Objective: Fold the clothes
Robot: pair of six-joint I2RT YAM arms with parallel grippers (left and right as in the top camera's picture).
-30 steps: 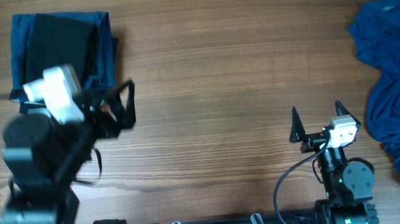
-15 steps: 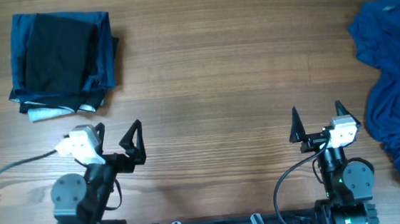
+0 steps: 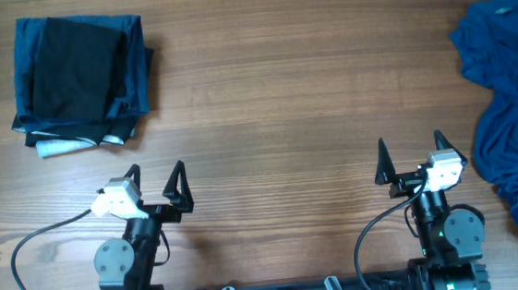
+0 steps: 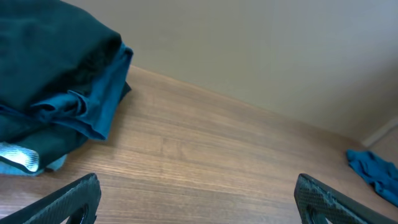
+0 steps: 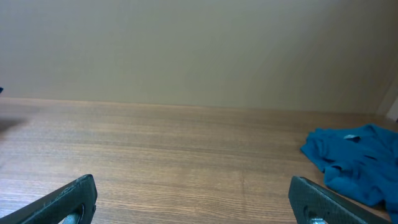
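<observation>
Overhead: left fingers point(image 3: 178, 180), spread and empty, now back from the folded clothes point(image 3: 81, 80); right fingers point(image 3: 383, 163) unmoved, equally spread.

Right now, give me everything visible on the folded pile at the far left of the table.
The folded pile is soft fabric in a roughly rectangular stack: black layer on top, teal-blue layers around and beneath, a pale strip at its near edge. It lies flat on the wooden table, far left corner. Its fold edges look rumpled and layered. Only the table touches it; the open left gripper is apart.
</observation>
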